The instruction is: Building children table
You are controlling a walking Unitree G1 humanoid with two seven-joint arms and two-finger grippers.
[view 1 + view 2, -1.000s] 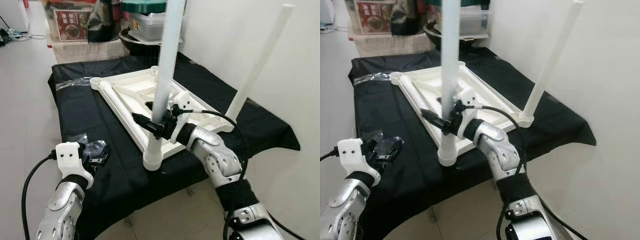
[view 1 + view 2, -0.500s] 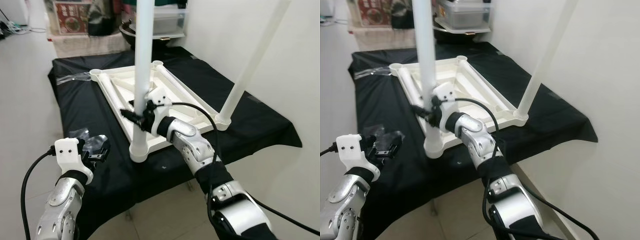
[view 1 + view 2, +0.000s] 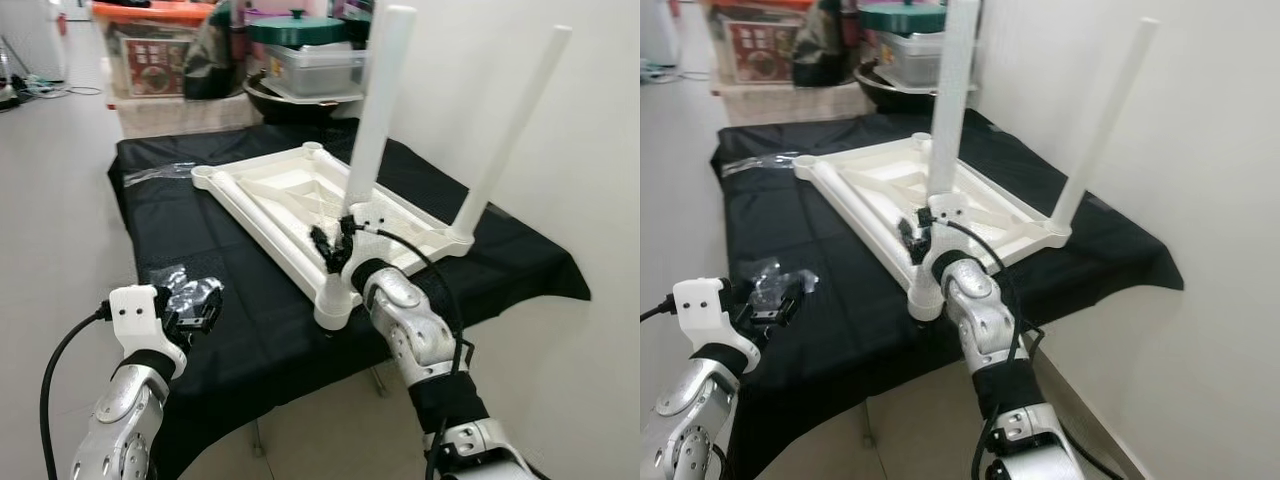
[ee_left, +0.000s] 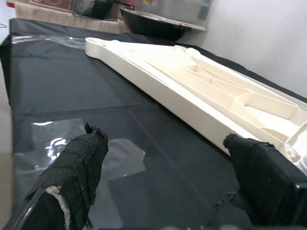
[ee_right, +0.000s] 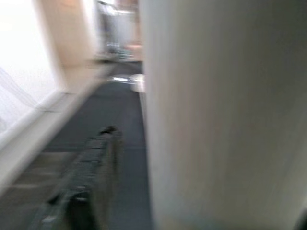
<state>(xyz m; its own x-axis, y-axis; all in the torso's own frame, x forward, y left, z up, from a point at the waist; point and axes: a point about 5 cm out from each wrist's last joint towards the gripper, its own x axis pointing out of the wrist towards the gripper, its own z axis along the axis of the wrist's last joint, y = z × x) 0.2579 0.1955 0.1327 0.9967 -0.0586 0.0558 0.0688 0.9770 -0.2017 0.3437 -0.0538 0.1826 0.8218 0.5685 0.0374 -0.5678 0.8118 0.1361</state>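
Table leg (image 3: 372,130) | right end effector (image 3: 333,247) | open around it

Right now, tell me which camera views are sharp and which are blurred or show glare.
Left and right eye views: sharp, evenly lit; the right gripper at the near white plastic table leg reads clearly. Left wrist view: the black padded fingers are soft up close, the upturned white table top sharper, with glare on the clear plastic film. Right wrist view: heavily blurred, the leg a pale smear.
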